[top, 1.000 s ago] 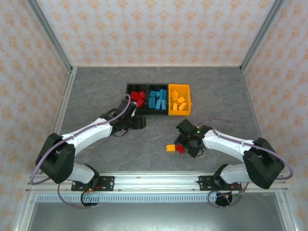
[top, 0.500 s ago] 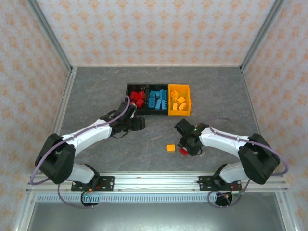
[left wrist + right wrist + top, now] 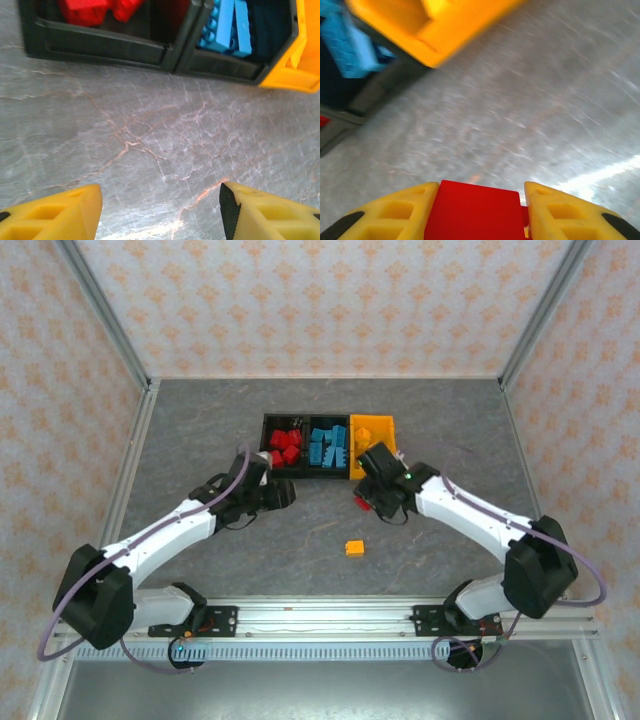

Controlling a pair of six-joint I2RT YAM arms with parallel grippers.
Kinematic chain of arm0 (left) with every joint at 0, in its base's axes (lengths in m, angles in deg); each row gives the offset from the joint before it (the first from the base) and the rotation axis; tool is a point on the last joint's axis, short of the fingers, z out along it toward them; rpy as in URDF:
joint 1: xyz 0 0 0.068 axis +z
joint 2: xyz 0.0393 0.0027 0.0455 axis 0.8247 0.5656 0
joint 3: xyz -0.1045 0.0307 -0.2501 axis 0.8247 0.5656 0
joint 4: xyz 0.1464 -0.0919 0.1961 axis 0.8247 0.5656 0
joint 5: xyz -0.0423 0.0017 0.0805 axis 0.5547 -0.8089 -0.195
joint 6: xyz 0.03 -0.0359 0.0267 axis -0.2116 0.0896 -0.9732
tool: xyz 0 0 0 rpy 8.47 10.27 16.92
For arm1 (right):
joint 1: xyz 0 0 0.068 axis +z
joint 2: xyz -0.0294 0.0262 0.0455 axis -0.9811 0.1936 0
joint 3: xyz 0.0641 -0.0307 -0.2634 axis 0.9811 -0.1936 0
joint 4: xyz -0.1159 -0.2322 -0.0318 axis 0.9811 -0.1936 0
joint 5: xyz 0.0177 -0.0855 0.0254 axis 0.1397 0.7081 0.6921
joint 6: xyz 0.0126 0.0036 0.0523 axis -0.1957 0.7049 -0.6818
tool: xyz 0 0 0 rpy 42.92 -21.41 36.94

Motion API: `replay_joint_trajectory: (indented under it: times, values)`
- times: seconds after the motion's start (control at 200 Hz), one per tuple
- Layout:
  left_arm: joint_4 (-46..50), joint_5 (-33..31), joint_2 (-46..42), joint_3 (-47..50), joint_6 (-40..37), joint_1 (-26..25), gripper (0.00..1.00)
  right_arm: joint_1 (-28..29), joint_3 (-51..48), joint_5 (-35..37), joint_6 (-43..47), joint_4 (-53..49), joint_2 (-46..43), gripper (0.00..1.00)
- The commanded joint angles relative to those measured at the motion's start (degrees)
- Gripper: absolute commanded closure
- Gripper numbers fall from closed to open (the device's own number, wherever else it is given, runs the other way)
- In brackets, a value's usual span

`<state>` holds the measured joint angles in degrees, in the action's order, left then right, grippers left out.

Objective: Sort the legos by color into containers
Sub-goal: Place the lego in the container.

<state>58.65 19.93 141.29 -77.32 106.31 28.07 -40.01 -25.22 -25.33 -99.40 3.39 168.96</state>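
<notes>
Right wrist view puts the red lego squarely in your right gripper, clamped from both sides and apparently lifted off the table, just in front of the containers. From above, that brick hangs near the orange-yellow bin. My guess is you need to swing it left, past the middle bin of blue bricks, to the black bin with the red bricks. One orange lego lies alone on the grey surface, well apart from the bins, and is probably next. Your left gripper hangs just before the red and blue bins, jaws apart with nothing between them, likely parked there to leave room.
</notes>
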Motion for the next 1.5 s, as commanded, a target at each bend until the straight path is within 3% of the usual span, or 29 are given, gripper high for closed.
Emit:
replay_joint_trajectory:
  times: [0.0, 0.325, 0.546, 0.836, 1.191, 1.371, 1.497]
  values:
    - [3.55, -2.32, -3.15, 2.65, 2.1, 2.9, 0.35, -0.07, 8.01, 2.34, 6.78, -0.17, 6.73, 0.61]
    - [7.07, -5.28, -13.6, 7.83, 7.55, 5.51, 0.34, 0.02, 31.71, -2.66, 14.99, 3.32, 27.22, 0.6]
    - [8.32, -5.07, -14.43, 8.4, 8.31, 5.78, 0.34, 0.54, 46.29, -5.72, 18.15, 4.63, 38.58, 0.6]
    - [8.21, -5.44, -14.47, 8.43, 8.48, 6.03, 0.34, 0.38, 67.61, -7.76, 18.85, -2.96, 53.32, 0.59]
    - [8.49, -4.95, -13.94, 8.35, 8.04, 6.12, 0.34, 0.37, 74.46, -12.01, 17.1, 0.35, 59.64, 0.51]
    - [7.97, -4.25, -14.64, 9.13, 8.96, 6.11, 0.34, 0.43, 74.84, -12.39, 17.93, 0.61, 58.69, 0.41]
    - [8.03, -3.79, -14.65, 9.09, 9.27, 6.08, 0.34, 0.52, 74.74, -11.68, 19.24, 0.16, 56.52, 0.39]
